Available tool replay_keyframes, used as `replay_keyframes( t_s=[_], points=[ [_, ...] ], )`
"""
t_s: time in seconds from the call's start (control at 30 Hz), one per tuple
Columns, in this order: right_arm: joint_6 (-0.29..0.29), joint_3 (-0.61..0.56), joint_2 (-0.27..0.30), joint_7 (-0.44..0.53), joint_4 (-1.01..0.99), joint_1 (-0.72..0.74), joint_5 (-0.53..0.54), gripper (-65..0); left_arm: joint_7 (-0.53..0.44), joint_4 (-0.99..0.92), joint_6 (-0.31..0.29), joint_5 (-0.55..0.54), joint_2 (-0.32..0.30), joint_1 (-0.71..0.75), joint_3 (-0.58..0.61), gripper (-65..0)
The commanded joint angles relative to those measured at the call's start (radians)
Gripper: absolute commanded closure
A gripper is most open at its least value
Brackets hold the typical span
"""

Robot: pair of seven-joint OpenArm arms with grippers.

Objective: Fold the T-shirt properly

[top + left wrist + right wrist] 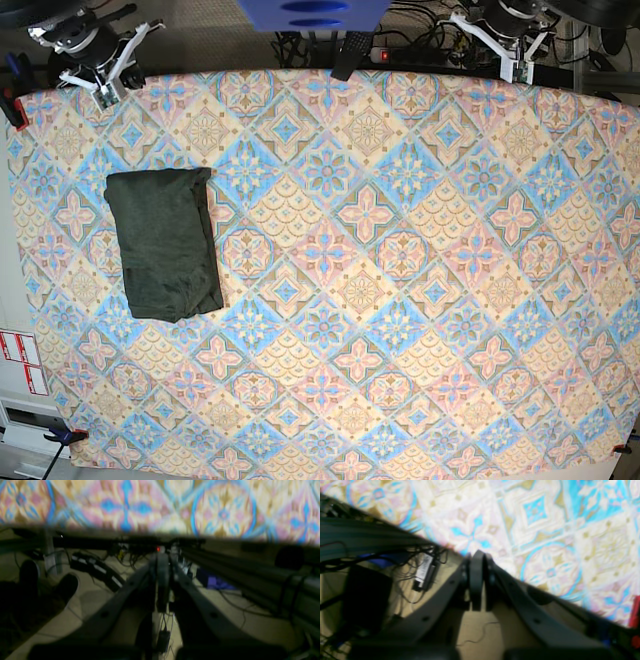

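Observation:
The dark olive T-shirt (164,243) lies folded into a tall rectangle on the left part of the patterned table in the base view. My right gripper (106,93) hangs at the table's far left corner, well apart from the shirt. At the far right edge sits my left gripper (520,72). In the wrist views both the left gripper (162,555) and the right gripper (478,555) are shut, pads together, with nothing between them. Neither wrist view shows the shirt.
A patterned cloth (400,300) covers the whole table. A blue object (312,12) and cables (400,40) sit beyond the far edge. A red clamp (12,105) grips the left edge. Floor, cables (130,557) and frame rails (225,565) lie beyond the table.

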Motion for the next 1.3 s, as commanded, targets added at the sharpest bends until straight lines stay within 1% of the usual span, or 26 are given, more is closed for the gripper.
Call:
replay_keyframes(
  t_s=[0.0,0.13,0.23,0.33,0.47,0.53,0.63,0.77,0.8,0.93,1.0,1.1,1.27],
  points=[
    [0.003,0.007,0.008,0.017,0.008,-0.021,0.024,0.0,-0.014,0.012,-0.001,-0.005,-0.004,0.019,-0.002,0.0],
    [0.003,0.004,0.005,0.016,-0.042,-0.068,0.028,0.0,-0.014,-0.039,-0.001,0.009,-0.004,0.026,0.032,0.0],
    [0.003,0.013,-0.052,0.020,-0.084,-0.081,0.022,0.0,-0.014,-0.119,-0.001,0.010,-0.005,0.021,0.051,0.0],
    [0.003,0.027,-0.076,0.022,-0.144,-0.082,0.022,0.0,-0.016,-0.199,-0.001,0.010,-0.022,-0.011,0.060,0.0],
    [0.003,0.012,-0.081,0.025,-0.323,-0.079,0.022,0.0,-0.016,-0.352,-0.001,0.009,-0.025,-0.091,0.086,0.0],
    [0.003,-0.006,-0.081,0.027,-0.409,-0.049,0.021,0.0,-0.016,-0.421,-0.001,0.009,-0.024,-0.122,0.086,0.0],
    [0.003,-0.030,-0.081,0.033,-0.536,0.071,0.021,0.0,-0.016,-0.519,-0.001,0.009,-0.019,-0.178,0.089,0.0],
    [0.003,-0.034,-0.081,0.125,-0.734,0.125,0.016,0.0,-0.023,-0.670,-0.001,0.009,-0.024,-0.261,0.164,0.0],
    [0.003,-0.034,-0.081,0.146,-0.770,0.140,0.001,0.0,-0.043,-0.707,-0.001,0.009,-0.024,-0.274,0.176,0.0],
    [0.003,-0.033,-0.081,0.244,-0.931,0.208,-0.139,0.0,-0.215,-0.889,0.003,0.010,-0.025,-0.324,0.255,0.0],
    [0.003,-0.026,-0.081,0.295,-1.011,0.237,-0.191,0.0,-0.267,-0.970,0.005,0.010,-0.034,-0.355,0.293,0.0],
    [0.003,-0.031,-0.081,0.373,-1.143,0.281,-0.202,0.0,-0.329,-1.109,0.006,0.007,-0.036,-0.406,0.362,0.0],
    [0.003,-0.033,-0.081,0.455,-1.348,0.378,-0.202,0.0,-0.464,-1.291,0.006,0.007,-0.033,-0.471,0.434,0.0]
  ],
)
